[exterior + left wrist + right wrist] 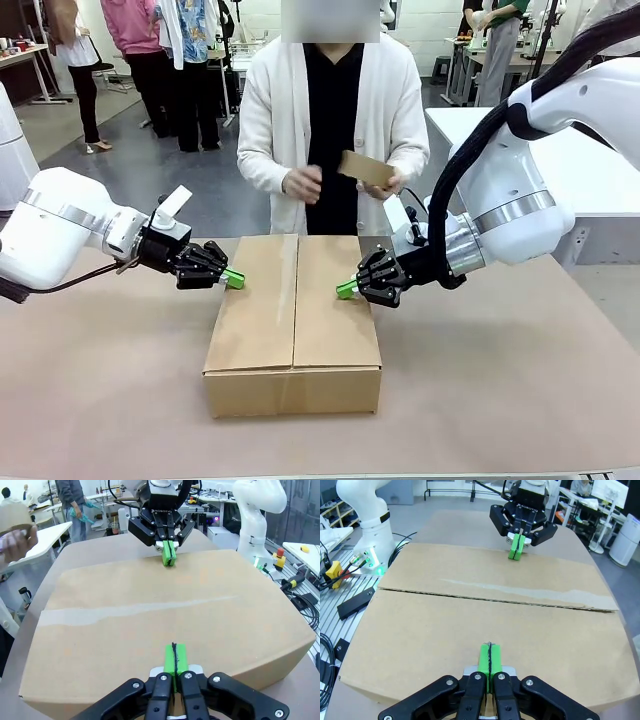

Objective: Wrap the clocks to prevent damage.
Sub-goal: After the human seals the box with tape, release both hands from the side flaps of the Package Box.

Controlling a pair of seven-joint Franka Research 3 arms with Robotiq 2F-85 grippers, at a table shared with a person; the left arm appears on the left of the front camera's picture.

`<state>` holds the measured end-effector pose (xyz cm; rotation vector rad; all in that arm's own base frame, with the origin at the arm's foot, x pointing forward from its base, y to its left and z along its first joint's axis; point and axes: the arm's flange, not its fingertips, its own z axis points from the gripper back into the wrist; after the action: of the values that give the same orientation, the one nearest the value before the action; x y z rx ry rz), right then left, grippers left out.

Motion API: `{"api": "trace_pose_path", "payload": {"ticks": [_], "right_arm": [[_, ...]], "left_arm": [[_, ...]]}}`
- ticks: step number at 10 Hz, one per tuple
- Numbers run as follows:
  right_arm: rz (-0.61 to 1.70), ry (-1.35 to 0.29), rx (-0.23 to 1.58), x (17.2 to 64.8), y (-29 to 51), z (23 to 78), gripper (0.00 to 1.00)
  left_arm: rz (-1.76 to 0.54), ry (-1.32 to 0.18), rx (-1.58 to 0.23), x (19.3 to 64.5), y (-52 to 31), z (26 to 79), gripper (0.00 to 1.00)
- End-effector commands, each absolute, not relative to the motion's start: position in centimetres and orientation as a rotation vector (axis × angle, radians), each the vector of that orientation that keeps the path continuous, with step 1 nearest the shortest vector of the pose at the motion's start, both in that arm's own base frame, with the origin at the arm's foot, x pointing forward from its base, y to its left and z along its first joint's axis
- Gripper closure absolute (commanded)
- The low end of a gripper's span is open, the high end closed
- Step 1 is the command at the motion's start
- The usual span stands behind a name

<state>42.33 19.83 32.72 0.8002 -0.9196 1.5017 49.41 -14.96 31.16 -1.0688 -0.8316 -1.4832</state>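
Note:
The bubble-wrap bundle with the clocks is out of view. A closed cardboard box point(295, 320) point(165, 605) point(470, 630) lies in the middle of the table. My left gripper point(233, 279) point(175, 660) is shut, its green pads pressed together on the box's left top flap. From the opposite side my right gripper point(346, 289) point(490, 660) is shut in the same way on the right flap. Each wrist view shows the other arm's gripper across the box: the right gripper point(169, 555) and the left gripper point(516, 547). A strip of clear tape point(520, 591) runs along part of the centre seam.
Behind the box stands a person in a white cardigan, holding a brown roll of tape in one hand. The brown table point(500, 380) has free room around the box. A white table point(590, 170) stands at the back right.

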Motion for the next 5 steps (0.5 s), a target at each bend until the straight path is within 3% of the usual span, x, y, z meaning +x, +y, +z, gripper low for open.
{"api": "trace_pose_path", "payload": {"ticks": [1, 5], "right_arm": [[1.497, -0.911, 0.796, 42.29, 19.78, 32.25, 0.99], [1.497, -0.911, 0.796, 42.29, 19.78, 32.25, 0.99]], "left_arm": [[-1.487, -0.831, -1.063, 49.37, -15.01, 30.75, 1.00], [-1.487, -0.831, -1.063, 49.37, -15.01, 30.75, 1.00]]}}
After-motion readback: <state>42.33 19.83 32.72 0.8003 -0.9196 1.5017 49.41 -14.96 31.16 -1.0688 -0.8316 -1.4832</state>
